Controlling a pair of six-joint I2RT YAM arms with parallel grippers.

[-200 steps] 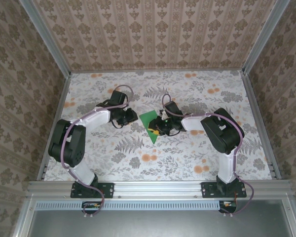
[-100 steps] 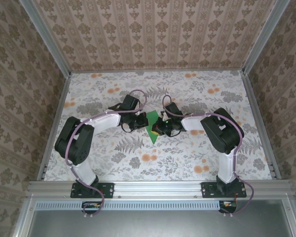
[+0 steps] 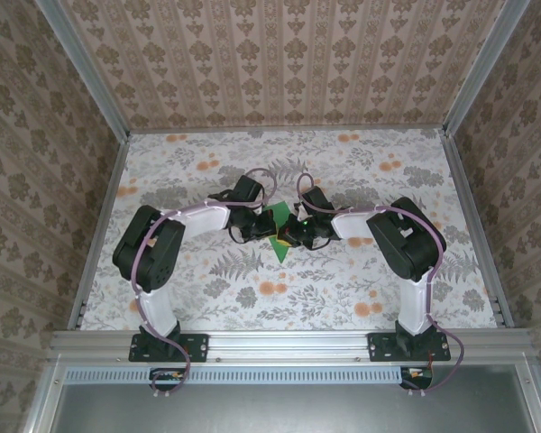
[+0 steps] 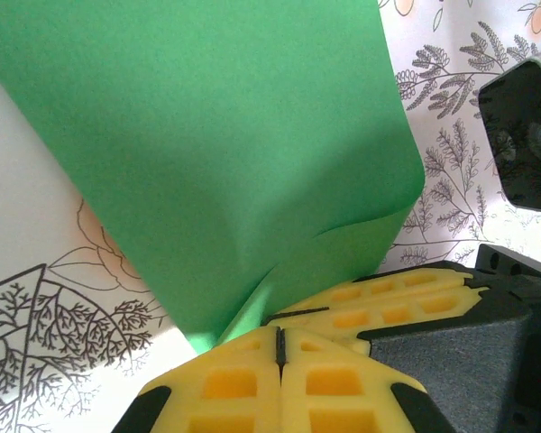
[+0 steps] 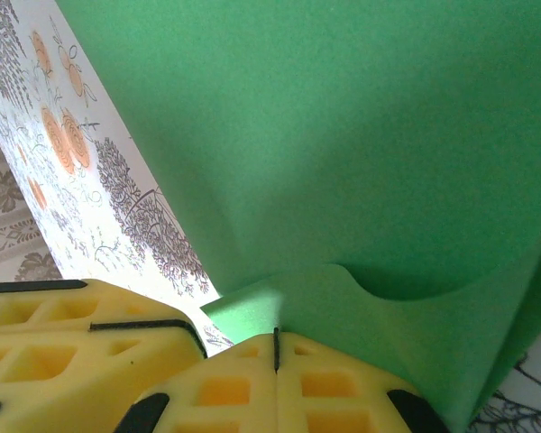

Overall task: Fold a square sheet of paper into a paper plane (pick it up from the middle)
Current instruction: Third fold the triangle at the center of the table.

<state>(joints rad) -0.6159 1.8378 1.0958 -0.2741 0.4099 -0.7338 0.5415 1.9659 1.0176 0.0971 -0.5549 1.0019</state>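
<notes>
Here, left tool [image 4: 278,347] and right tool [image 5: 276,352] close together, both clamped on green sheet [image 4: 216,153].

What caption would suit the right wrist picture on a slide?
Two yellow fingers pinch shut on a curled edge of green paper over a flower-print table.

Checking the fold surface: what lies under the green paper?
Floral table shows around the square sheet of paper, pinched by the shut left gripper and right gripper. Directly beneath it is hidden.
</notes>
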